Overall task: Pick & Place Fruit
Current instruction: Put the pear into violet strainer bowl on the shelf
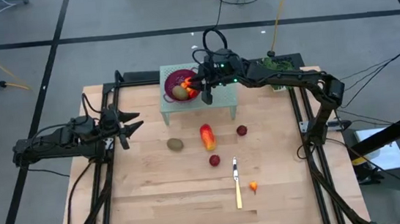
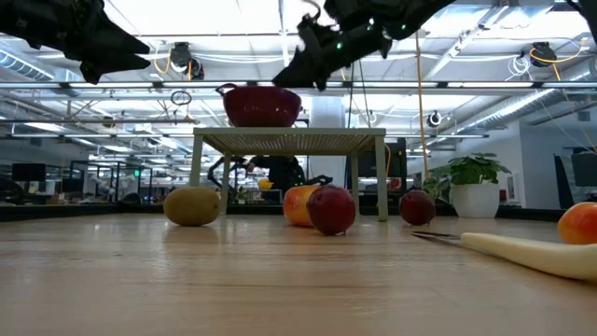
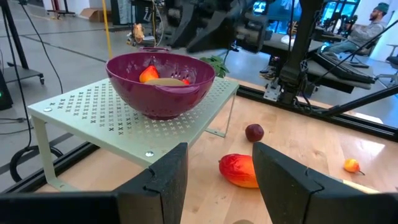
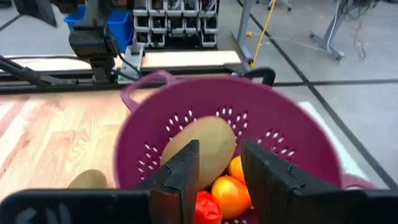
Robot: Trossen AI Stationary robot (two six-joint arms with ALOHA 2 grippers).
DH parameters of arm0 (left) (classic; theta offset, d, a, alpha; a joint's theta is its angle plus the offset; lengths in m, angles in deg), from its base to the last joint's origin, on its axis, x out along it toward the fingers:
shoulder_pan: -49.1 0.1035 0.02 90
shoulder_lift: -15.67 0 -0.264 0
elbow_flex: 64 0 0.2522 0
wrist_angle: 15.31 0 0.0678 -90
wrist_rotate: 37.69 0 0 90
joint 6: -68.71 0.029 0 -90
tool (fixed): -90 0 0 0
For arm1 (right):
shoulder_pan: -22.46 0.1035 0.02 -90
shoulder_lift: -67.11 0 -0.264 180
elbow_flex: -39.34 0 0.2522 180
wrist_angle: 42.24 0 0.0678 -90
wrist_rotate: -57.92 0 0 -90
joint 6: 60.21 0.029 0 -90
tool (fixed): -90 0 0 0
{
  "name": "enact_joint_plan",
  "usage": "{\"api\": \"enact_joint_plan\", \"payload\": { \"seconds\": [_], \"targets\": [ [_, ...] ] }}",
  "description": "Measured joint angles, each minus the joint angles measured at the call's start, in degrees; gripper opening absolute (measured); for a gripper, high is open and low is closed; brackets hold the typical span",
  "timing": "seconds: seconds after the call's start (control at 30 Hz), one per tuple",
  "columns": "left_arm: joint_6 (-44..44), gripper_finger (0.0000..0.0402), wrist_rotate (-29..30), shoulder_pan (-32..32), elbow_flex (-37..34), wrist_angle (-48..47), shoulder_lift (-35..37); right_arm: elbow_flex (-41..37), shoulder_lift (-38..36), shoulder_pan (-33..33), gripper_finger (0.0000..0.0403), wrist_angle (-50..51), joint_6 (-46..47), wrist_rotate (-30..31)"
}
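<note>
Right gripper (image 1: pixel 199 87) hovers fingers apart over the purple perforated colander bowl (image 1: pixel 171 79), a brown-green oval fruit (image 4: pixel 200 147) inside, left gripper (image 1: pixel 129 127) waiting parted, while another brown-green oval (image 1: pixel 176 144), red-orange oblong (image 1: pixel 207 135) and two dark red balls (image 1: pixel 241 130) remain.

A colander (image 1: pixel 179 83) sits on a rack (image 1: pixel 221 102) at the back of the worktop (image 1: pixel 157 197), with fruit (image 1: pixel 180 92) inside. In front of the rack lie an oval fruit (image 1: pixel 175 144), an oblong fruit (image 1: pixel 207 135) and two balls (image 1: pixel 241 130), then a knife (image 1: pixel 237 182)
</note>
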Motion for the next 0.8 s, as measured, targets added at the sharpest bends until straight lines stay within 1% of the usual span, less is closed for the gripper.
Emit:
{"api": "enact_joint_plan", "payload": {
  "seconds": [0.13, 0.27, 0.33, 0.5, 0.6, 0.8],
  "targets": [
    [0.2, 0.0182, 0.0, 0.0, 0.0, 0.0, 0.0, 0.0, -4.4, 1.5, 0.0077, 0.3, -1.3, 0.1],
    [0.6, 0.0182, 0.0, 0.0, 0.0, -0.4, 0.0, 0.0, -9.2, 3.7, 0.0023, 5.2, -4.4, 0.2],
    [0.8, 0.0182, 0.0, 0.0, 0.0, -1.0, 0.0, 0.0, -11.7, 5.3, 0.0006, 8.9, -5.2, 2.3],
    [1.9, 0.0182, 0.0, 0.0, 0.0, -1.7, 0.0, 0.0, -16.4, 10.9, 0.0006, 18.4, -5.7, 10.2],
    [2.0, 0.0182, 0.0, 0.0, 0.0, -1.6, 0.0, -0.8, -18.6, 14.5, 0.0002, 22.4, -4.6, 10.7],
    [2.0, 0.0182, 0.0, 0.0, 0.0, -1.6, 0.0, -3.7, -21.1, 21.5, 0.0001, 25.7, 3.3, 10.7]
  ]
}}
